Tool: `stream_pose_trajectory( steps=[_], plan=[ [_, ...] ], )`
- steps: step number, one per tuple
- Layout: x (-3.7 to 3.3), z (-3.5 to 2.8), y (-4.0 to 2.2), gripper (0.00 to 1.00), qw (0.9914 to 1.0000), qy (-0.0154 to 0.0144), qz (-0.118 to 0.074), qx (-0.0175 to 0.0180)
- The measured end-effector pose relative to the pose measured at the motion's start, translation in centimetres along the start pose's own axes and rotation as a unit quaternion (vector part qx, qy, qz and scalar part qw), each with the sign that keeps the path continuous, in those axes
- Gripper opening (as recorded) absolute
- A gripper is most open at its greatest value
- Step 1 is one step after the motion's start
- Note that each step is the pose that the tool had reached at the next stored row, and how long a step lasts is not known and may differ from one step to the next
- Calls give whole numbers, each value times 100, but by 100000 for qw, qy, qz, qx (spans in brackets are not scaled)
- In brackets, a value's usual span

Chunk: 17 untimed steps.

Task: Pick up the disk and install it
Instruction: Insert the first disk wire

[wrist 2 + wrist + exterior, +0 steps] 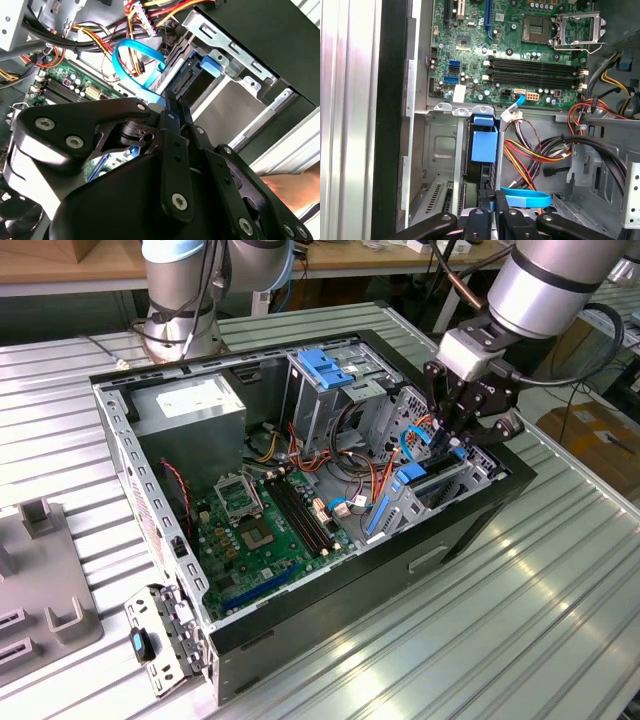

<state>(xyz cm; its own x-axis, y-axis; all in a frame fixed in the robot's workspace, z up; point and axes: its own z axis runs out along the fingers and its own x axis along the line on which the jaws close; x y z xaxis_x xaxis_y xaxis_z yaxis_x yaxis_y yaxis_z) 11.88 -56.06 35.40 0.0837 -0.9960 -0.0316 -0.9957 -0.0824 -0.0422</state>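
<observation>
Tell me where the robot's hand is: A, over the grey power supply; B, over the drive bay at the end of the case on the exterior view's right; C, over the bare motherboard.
B: in the exterior view the hand hangs over the drive bay at that end of the case.

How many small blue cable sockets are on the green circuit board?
2. In the first wrist view, both sit near one edge of the circuit board: one blue socket and a second blue socket right beside it. Others may hide under cables.
</observation>
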Motion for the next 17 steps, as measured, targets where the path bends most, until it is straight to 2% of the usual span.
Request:
stream_pose_trajectory(
  steps=[7, 11, 17],
  plan=[
    [6, 27, 21, 16, 99998, 8, -612, 222],
    [6, 42, 22, 16, 99987, -19, -1579, 423],
    [7, 53, 24, 16, 99982, -20, -1839, 451]
  ],
)
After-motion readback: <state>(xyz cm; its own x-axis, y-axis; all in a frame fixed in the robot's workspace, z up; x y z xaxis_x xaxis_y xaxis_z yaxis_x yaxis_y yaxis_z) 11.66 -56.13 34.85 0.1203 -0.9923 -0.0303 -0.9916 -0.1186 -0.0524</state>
